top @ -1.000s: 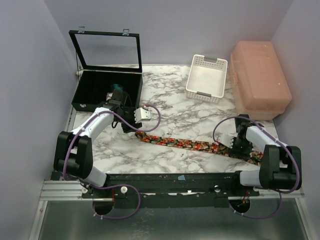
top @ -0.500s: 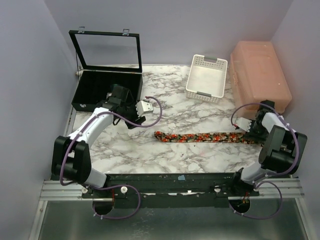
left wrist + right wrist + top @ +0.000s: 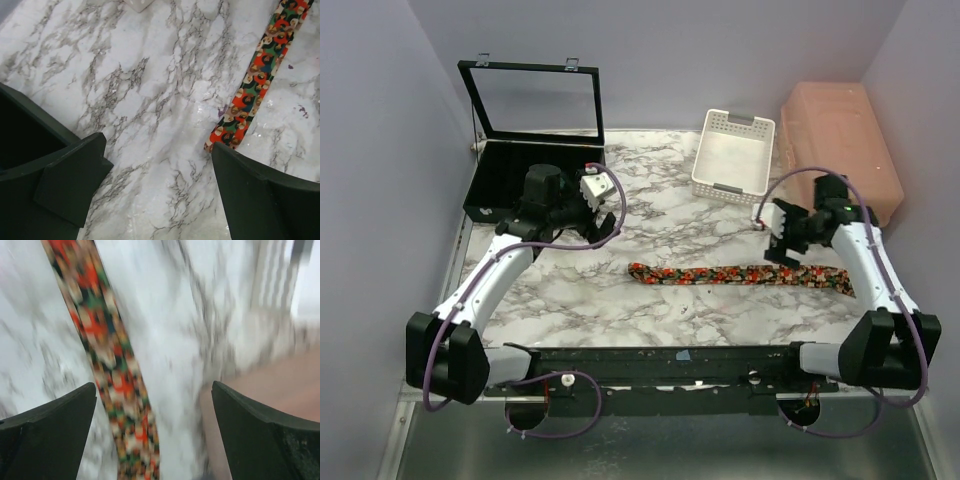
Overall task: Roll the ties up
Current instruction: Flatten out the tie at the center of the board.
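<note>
- Desk (image 3: 655,185): white marble pattern with grey veins; the white slotted basket (image 3: 730,187) at its far side serves as the reference for all places below.
- Tie (image 3: 740,273): one dark tie with a dense red, orange and yellow print lies flat and unrolled on the desk, nearer my bases than the basket and well apart from it. It runs left to right, one end to the basket's left and the other to its right.
- Left jaws, on my left arm (image 3: 495,270): spread wide and holding nothing. They hang left of the basket. In the left wrist view only bare desk shows between them, with the tie (image 3: 252,75) off to one side, one end beside a finger.
- Right jaws, on my right arm (image 3: 865,255): spread wide and holding nothing, to the basket's near right. The right wrist view is blurred; the tie (image 3: 107,360) passes between the fingers.
- Black case (image 3: 485,210): lid raised, well left of the basket.
- Pink box (image 3: 840,130): just right of the basket.
</note>
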Robot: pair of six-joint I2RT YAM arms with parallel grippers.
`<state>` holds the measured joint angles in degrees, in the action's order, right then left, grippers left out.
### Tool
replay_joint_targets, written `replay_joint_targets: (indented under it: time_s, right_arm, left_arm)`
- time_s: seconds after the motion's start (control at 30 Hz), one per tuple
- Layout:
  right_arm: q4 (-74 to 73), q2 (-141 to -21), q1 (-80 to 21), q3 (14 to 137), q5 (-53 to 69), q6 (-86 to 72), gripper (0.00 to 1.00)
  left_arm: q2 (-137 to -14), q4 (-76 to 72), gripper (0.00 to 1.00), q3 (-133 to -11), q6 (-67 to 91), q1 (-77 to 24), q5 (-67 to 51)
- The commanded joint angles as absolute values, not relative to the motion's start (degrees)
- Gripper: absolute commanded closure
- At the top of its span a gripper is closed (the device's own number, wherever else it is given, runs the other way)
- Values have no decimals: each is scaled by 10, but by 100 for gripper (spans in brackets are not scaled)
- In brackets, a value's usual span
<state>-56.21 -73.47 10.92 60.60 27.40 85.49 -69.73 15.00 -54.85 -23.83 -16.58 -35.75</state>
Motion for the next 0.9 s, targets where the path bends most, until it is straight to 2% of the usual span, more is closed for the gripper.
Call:
replay_joint_targets:
  time_s: [0.0, 0.13, 0.33, 0.77, 0.87]
  right_arm:
    - [-497, -775, -66, 616, 319, 679, 0]
    - [-457, -878, -171, 654, 313, 557, 1]
    - [-334, -967, -279, 656, 250, 498, 7]
    - [-238, -1014, -346, 581, 192, 519, 21]
    - [-220, -1015, -350, 560, 179, 521, 30]
  left_arm:
    - [-722, 163, 1, -564, -129, -154, -430]
    - [-696, 107, 1, -521, -88, -154, -409]
    - [-684, 121, 1, -507, -78, -152, -370]
    - [-683, 135, 1, -497, 27, -125, -340]
    - [-685, 142, 1, -495, 30, -122, -353]
